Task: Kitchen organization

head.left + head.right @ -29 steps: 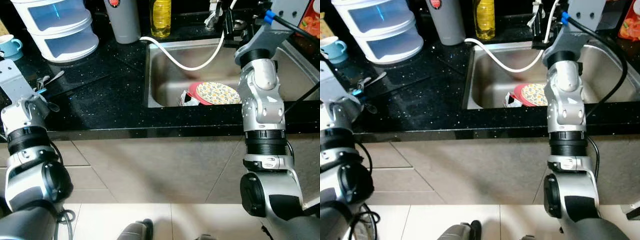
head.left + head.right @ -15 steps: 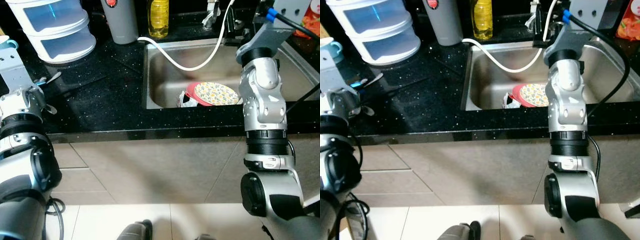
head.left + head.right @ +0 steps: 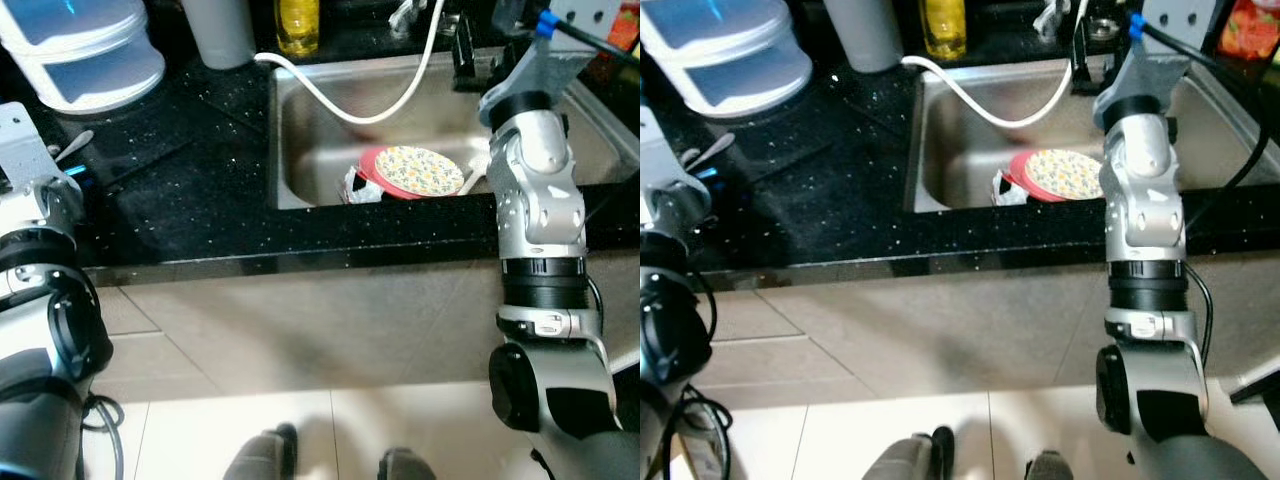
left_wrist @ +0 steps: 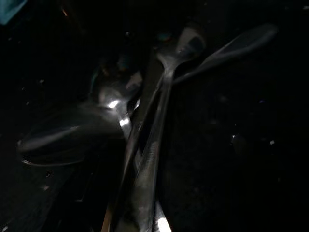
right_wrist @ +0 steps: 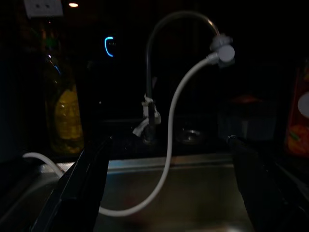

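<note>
Left gripper (image 4: 140, 212) low over spoons (image 4: 145, 121) on black counter (image 3: 190, 170); grip state cannot tell. Right gripper (image 5: 164, 193) spread wide, empty, above sink (image 3: 330, 130); floral plate (image 3: 418, 170) at its 7 o'clock.

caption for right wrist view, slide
Open right gripper over the sink, facing the faucet and white hose.

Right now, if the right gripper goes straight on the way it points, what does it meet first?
Probably the white hose hanging from the faucet over the sink; depth is unclear in this dark view.
</note>
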Tool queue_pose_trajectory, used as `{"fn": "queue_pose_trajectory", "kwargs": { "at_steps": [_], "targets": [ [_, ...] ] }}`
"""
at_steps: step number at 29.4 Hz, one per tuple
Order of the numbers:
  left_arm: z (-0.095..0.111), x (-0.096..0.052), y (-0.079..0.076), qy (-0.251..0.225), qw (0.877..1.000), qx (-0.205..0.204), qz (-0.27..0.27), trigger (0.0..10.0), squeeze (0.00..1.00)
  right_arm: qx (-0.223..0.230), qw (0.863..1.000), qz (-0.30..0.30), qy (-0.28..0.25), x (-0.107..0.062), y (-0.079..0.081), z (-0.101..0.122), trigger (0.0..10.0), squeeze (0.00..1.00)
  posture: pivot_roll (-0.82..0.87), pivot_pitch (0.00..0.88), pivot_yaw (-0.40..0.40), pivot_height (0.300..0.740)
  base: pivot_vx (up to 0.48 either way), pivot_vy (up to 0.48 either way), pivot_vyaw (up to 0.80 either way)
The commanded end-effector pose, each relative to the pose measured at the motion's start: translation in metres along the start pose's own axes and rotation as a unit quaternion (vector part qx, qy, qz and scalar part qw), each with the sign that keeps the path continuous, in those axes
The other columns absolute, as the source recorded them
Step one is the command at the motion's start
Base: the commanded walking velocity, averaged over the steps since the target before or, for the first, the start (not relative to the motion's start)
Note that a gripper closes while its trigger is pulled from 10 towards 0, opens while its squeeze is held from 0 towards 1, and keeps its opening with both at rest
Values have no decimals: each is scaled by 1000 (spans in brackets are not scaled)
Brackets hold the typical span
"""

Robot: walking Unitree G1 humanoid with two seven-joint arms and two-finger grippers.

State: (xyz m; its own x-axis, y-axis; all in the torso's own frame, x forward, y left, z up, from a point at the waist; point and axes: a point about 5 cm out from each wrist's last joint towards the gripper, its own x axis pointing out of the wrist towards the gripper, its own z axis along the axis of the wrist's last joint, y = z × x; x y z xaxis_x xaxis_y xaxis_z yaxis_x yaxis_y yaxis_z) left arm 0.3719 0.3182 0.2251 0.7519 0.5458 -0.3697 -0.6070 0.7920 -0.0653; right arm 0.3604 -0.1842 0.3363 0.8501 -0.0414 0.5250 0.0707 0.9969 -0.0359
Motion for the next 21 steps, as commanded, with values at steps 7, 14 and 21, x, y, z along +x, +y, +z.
{"fn": "queue_pose_trajectory", "kwargs": {
  "at_steps": [7,14,21],
  "targets": [
    [-15,4,18,41,998,2,40,4510,0,-3,1000,16,3,-1,7,1,10000,0,115,263,133,740,0,0,0],
    [-28,3,24,45,993,-63,86,0,0,-1,1000,15,9,-1,7,-2,10000,0,123,258,134,740,0,0,0],
    [-36,4,20,74,977,-182,85,0,0,-2,1000,16,5,3,7,-1,10000,0,110,237,125,740,0,0,0]
  ]
}}
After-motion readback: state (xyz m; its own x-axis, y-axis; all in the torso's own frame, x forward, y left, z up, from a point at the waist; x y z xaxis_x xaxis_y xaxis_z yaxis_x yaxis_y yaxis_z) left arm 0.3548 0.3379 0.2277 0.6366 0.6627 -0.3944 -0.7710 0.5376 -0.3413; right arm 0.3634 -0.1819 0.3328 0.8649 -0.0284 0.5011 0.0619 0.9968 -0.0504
